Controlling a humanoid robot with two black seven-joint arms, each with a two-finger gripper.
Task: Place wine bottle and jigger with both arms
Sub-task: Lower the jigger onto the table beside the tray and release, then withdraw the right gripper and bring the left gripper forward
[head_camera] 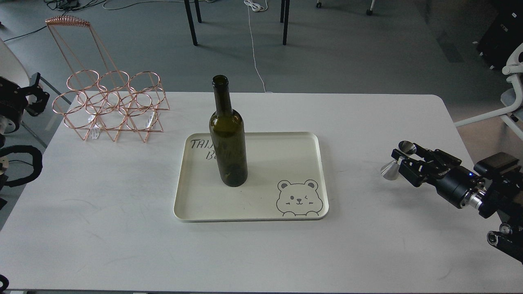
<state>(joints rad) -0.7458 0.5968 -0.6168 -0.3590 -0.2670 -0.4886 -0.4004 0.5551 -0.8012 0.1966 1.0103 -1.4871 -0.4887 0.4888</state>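
Observation:
The wine bottle (pixel 228 143), dark olive-green with no label, stands upright on the back left part of a cream tray (pixel 286 163) with a bear drawing. The jigger (pixel 393 163), small and shiny steel, stands on the white table right of the tray, upright. My right gripper (pixel 402 162) sits just right of the jigger with its fingertips at the jigger's waist; the jaws look spread and not clamped. My left gripper (pixel 37 92) is at the far left edge, off the table, fingers apart and empty, far from the bottle.
A copper wire bottle rack (pixel 110 106) stands at the table's back left corner. The white table (pixel 122 212) has rounded edges. A white chair (pixel 510 98) is beyond the right side. Chair legs and cables are on the floor behind.

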